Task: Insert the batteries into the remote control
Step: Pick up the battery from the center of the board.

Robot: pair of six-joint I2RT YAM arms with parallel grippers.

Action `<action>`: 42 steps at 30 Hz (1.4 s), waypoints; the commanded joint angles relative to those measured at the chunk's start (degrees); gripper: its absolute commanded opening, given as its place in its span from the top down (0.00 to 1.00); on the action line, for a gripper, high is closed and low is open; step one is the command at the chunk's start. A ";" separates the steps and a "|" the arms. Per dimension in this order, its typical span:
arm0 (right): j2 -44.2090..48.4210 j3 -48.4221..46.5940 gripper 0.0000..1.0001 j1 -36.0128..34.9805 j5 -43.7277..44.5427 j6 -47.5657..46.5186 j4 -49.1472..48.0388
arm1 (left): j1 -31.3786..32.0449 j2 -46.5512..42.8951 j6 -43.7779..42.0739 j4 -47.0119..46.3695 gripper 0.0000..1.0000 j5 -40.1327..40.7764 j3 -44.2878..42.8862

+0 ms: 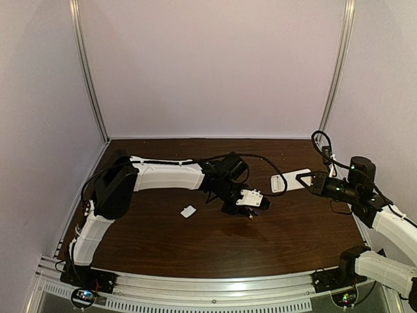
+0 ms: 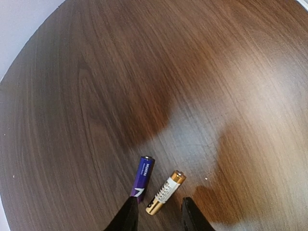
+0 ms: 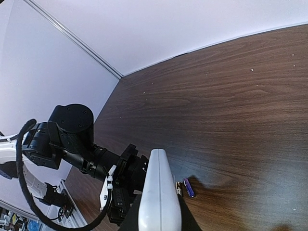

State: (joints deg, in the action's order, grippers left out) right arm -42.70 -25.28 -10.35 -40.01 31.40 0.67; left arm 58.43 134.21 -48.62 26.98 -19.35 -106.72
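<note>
Two batteries lie side by side on the brown table: a dark blue-purple one (image 2: 143, 175) and a gold-and-white one (image 2: 166, 192). My left gripper (image 2: 158, 202) hangs just over them, jaws apart. The near end of the gold cell sits between the black fingertips (image 2: 128, 215), and neither pad touches it. The left fingertip overlaps the end of the blue cell. My right gripper (image 1: 313, 183) is shut on the white remote control (image 1: 289, 180), holding it above the table at the right. In the right wrist view the remote control (image 3: 159, 192) is edge-on, with both batteries (image 3: 188, 187) beyond it.
A small white flat piece (image 1: 188, 210) lies on the table left of the left gripper. The left arm (image 1: 166, 175) stretches across the middle of the table. Pale walls close in the back and both sides.
</note>
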 commanded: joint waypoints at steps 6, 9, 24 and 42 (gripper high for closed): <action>0.33 -0.97 1.00 1.59 -0.31 -0.29 -0.30 | 0.24 2.69 -2.71 3.11 0.70 1.03 -3.94; 0.33 -0.75 1.00 1.78 -0.50 -0.22 -0.38 | 0.21 3.52 -2.95 3.98 0.72 0.60 -5.18; 0.38 0.13 1.00 2.83 -1.64 0.31 -0.49 | 0.34 6.91 -3.79 7.40 0.77 0.82 -8.51; -0.25 1.46 1.00 3.63 -2.49 1.65 -4.07 | 1.18 5.68 -1.61 15.93 0.87 3.22 -6.40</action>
State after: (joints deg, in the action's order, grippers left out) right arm -42.89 -24.71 -7.25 -41.78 32.27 -1.21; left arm 58.63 140.22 -51.72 36.14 -18.37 -114.04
